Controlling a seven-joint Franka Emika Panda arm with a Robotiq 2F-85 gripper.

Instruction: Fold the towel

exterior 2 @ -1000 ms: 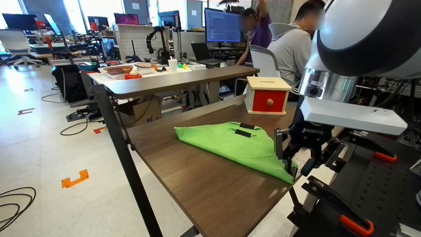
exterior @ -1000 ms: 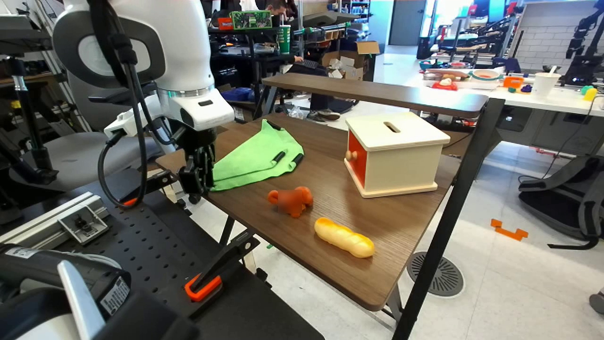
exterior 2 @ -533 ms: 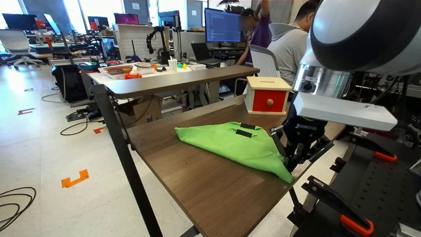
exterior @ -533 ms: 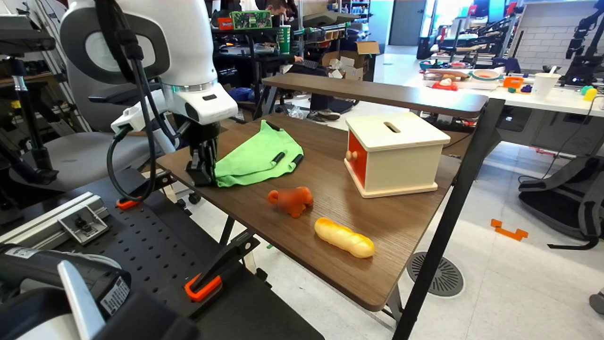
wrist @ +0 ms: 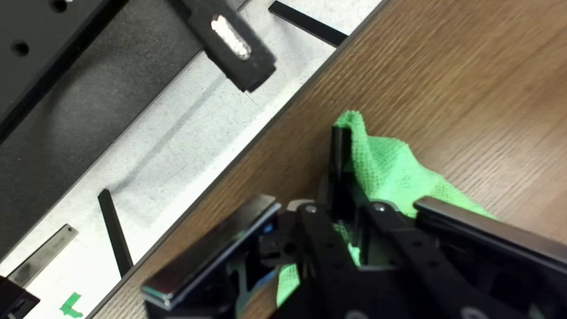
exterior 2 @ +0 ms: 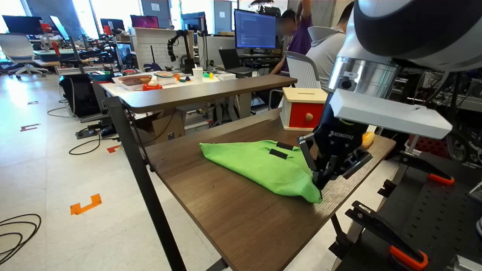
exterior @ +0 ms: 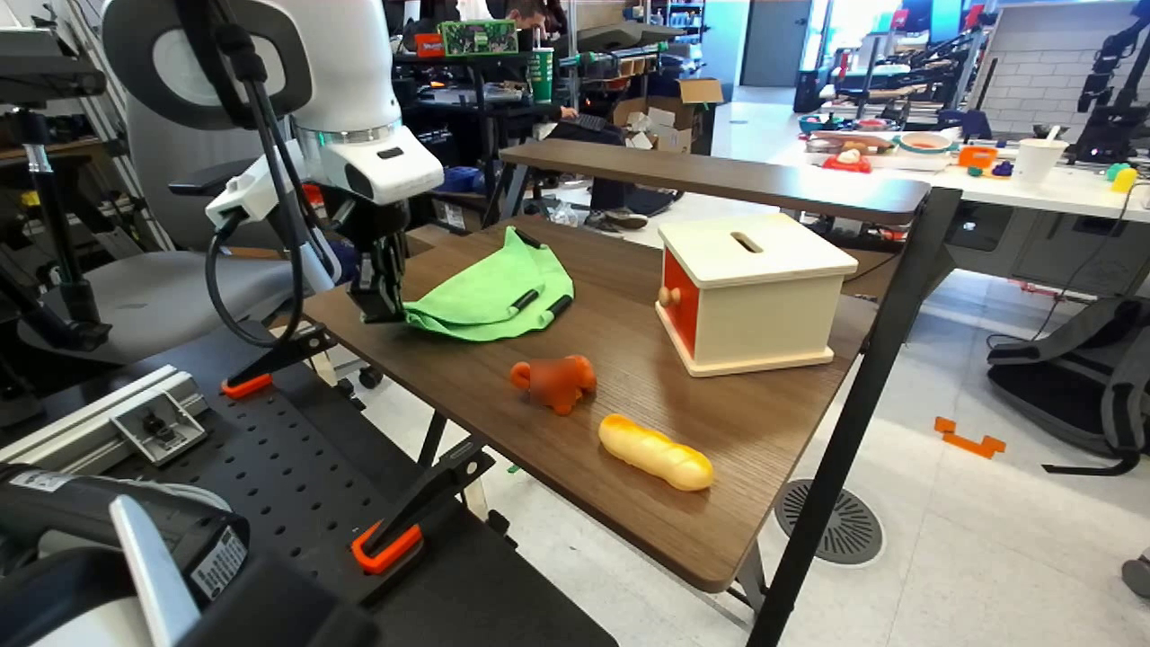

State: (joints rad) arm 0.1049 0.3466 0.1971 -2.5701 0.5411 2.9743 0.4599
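The towel is nubbly matt cloth, the table wood-grained.

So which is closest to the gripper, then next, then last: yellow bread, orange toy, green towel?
In an exterior view, from the gripper:
1. Green towel: pinched at one end.
2. Orange toy: between towel and bread.
3. Yellow bread: past the toy.

Pretty bright all round. In an exterior view the windows are totally blown out at ten o'clock, and glare is spread over the floor toward nine. In the wrist view, blur is seen at six, washed-out white at eight.
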